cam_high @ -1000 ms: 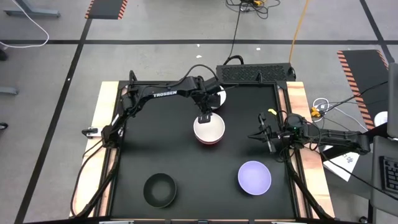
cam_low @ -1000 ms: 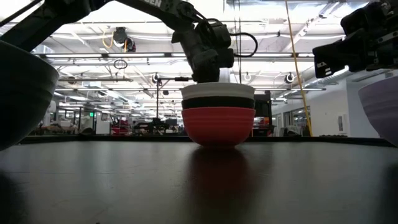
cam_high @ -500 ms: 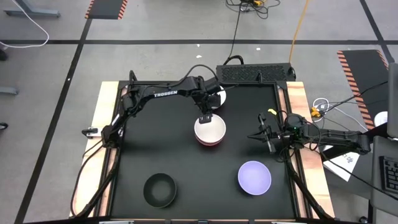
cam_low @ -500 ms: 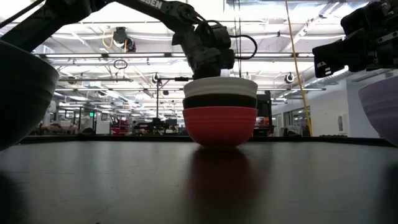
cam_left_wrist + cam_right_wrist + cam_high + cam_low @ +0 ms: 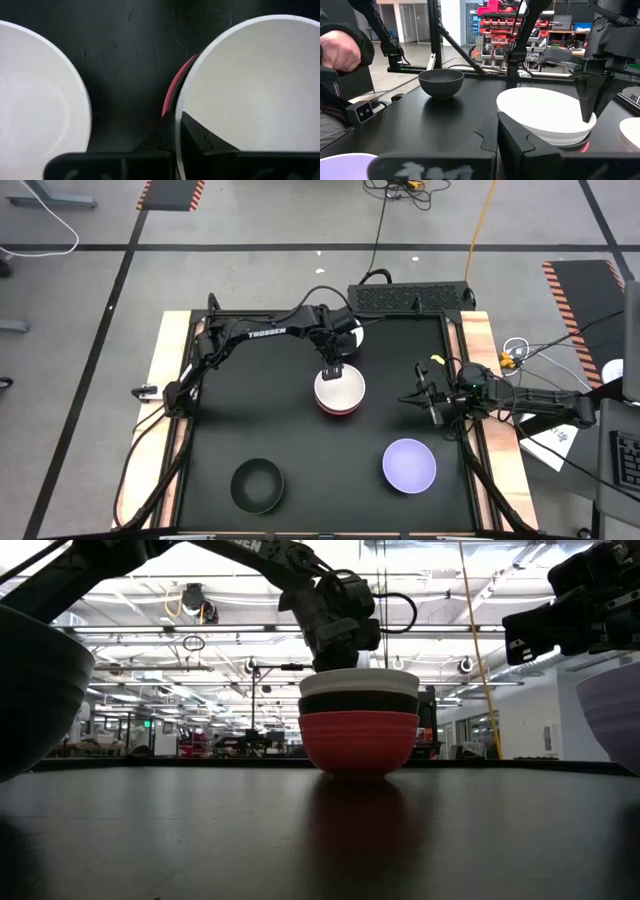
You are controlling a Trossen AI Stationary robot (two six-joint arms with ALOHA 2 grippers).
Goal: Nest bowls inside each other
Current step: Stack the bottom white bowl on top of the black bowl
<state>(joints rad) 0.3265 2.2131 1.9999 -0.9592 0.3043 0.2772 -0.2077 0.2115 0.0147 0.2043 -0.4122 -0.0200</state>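
Three nested bowls stand mid-table: a white bowl [image 5: 341, 388] on top, a black one [image 5: 358, 702] under it, and a red bowl [image 5: 358, 740] resting by its base on the black mat. My left gripper [image 5: 333, 371] is shut on the top white bowl's far rim. A second white bowl [image 5: 352, 336] sits just beyond, partly under the left arm. A single black bowl [image 5: 257, 485] stands near left and a lavender bowl [image 5: 409, 464] near right. My right gripper [image 5: 424, 398] hovers shut and holding nothing by the table's right edge. My left gripper pinches the top white bowl's rim [image 5: 176, 116] on its far side, one finger [image 5: 197, 137] inside the bowl and the other [image 5: 157, 141] outside. The fingers slant down from the far side. The bowl sits nested and level in the stack, which stands on the mat.
Wooden borders [image 5: 170, 370] frame the black mat. A dark box [image 5: 410, 297] lies along the far edge. In the right wrist view a person's hand [image 5: 337, 50] shows beyond the table's left side. Bare mat [image 5: 330, 470] lies between the black and lavender bowls.
The stack, with my left gripper on the white bowl's rim, has slid slightly toward the table's right edge, staying upright on the mat.
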